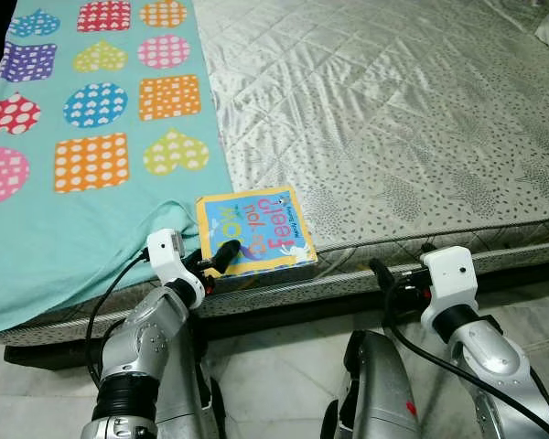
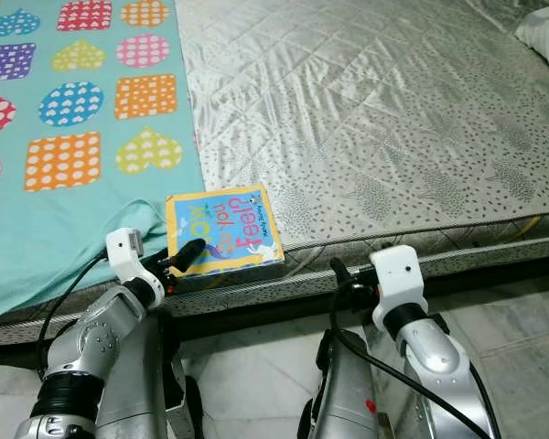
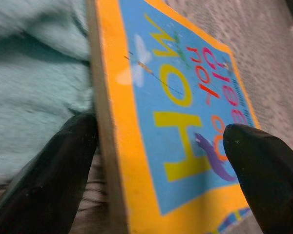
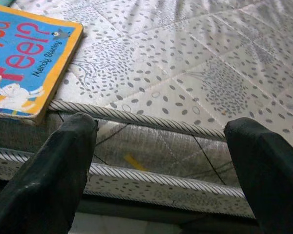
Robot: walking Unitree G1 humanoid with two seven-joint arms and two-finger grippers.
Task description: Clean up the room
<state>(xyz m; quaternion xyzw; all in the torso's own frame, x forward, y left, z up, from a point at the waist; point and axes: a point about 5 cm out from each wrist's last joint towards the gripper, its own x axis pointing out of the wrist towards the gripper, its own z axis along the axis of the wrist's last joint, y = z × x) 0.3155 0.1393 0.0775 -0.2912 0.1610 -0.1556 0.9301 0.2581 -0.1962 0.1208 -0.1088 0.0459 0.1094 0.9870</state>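
Where the mattress (image 1: 393, 119) ends, book (image 1: 254, 231) between left fingers (image 3: 63, 165)

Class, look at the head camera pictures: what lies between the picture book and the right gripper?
Only bare quilted mattress edge lies between the book and the right gripper; nothing rests on that stretch. The right wrist view shows it too.

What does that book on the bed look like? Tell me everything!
The book is a thick square board book, blue cover with a yellow border and colourful letters. It lies flat and closed at the mattress edge, beside the teal blanket. The left end effector is open around its near corner, one finger over the cover.
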